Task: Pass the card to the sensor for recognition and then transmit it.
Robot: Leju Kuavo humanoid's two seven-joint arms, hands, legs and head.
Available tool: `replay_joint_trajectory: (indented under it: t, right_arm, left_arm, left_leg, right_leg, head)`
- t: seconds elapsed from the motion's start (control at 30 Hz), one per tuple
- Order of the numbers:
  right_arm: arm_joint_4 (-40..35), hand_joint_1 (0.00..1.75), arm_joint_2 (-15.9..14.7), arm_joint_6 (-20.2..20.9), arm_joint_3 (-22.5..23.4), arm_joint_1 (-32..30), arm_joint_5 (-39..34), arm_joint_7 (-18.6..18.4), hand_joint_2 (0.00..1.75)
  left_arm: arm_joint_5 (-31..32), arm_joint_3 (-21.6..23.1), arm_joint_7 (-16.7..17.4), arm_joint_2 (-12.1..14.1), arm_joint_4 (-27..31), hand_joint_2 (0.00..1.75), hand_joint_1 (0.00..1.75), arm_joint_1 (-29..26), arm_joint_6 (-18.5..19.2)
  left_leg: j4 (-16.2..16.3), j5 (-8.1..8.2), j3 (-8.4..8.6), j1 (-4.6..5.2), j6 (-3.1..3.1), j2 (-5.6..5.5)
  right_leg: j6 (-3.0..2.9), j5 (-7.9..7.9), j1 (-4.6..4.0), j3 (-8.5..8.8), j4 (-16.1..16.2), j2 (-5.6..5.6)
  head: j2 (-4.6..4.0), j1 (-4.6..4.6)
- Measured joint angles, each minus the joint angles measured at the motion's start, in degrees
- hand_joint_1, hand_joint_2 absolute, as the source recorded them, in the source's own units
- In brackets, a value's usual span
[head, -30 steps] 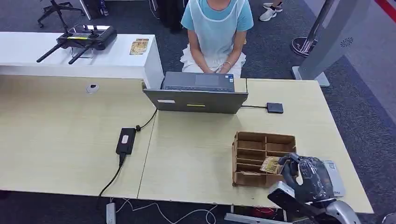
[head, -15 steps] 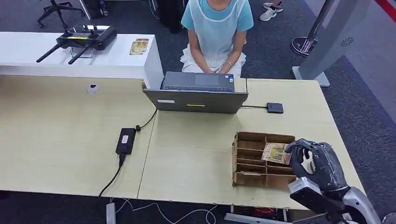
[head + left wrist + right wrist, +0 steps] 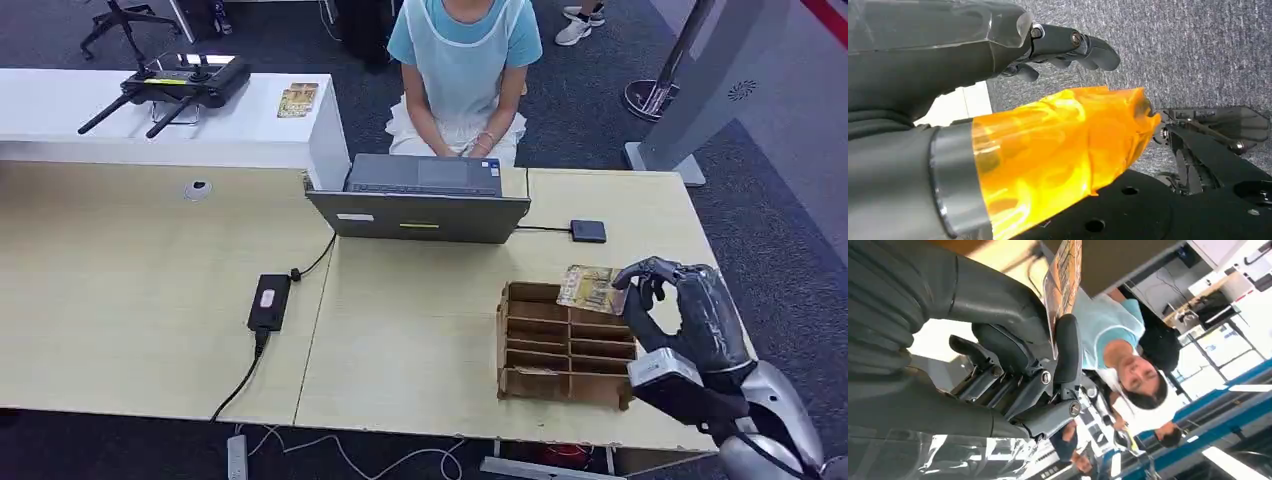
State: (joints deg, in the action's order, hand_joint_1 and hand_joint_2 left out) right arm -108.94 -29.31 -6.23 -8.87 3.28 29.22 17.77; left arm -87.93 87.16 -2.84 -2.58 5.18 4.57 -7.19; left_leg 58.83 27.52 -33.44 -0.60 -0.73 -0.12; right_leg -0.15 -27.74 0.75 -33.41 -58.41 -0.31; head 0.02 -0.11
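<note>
On the left part of the desk point(image 3: 120, 300) I see a black power adapter point(image 3: 270, 301) with its cable, and at the far edge an open laptop point(image 3: 420, 205) in front of a seated person point(image 3: 462, 70). The small dark sensor point(image 3: 588, 231) lies flat near the far edge, to the right of the laptop. Near the right front corner stands the cardboard organizer point(image 3: 566, 345); one compartment at its front left seems to hold something flat, the others I cannot tell. My right hand point(image 3: 678, 318) pinches the card point(image 3: 590, 288) between thumb and finger, just above the organizer's far edge. The sensor lies beyond the card, toward the far edge, so I judge the right arm must reach forward. My left hand point(image 3: 998, 55) hangs over the carpet, fingers open and extended, holding nothing.
</note>
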Motion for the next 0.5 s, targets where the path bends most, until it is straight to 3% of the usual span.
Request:
replay_joint_trajectory:
  t: [0.27, 0.5]
  right_arm:
    - [5.2, 1.75, 0.0, 7.1, -5.6, 21.0, -1.9, -9.3, 1.75]
    - [13.0, 1.75, 1.4, 8.8, -11.9, 36.9, -1.7, -15.5, 1.75]
  left_arm:
    - [0.3, 0.1, 0.5, 0.1, 0.0, 0.0, 0.0, 0.7, 0.2]
    - [1.6, 0.1, 1.2, 0.2, 0.0, 0.0, 0.0, 1.0, 0.5]
  left_leg:
    - [0.0, -0.17, -0.01, 0.0, -0.06, 0.03]
    - [0.0, -0.22, -0.05, -0.01, -0.07, -0.06]
  right_leg:
    - [-0.08, 0.13, 0.0, -0.04, 0.0, 0.04]
    - [-0.07, 0.13, -0.01, -0.05, -0.1, -0.03]
  head:
    - [0.0, 0.0]
    - [0.0, 0.02]
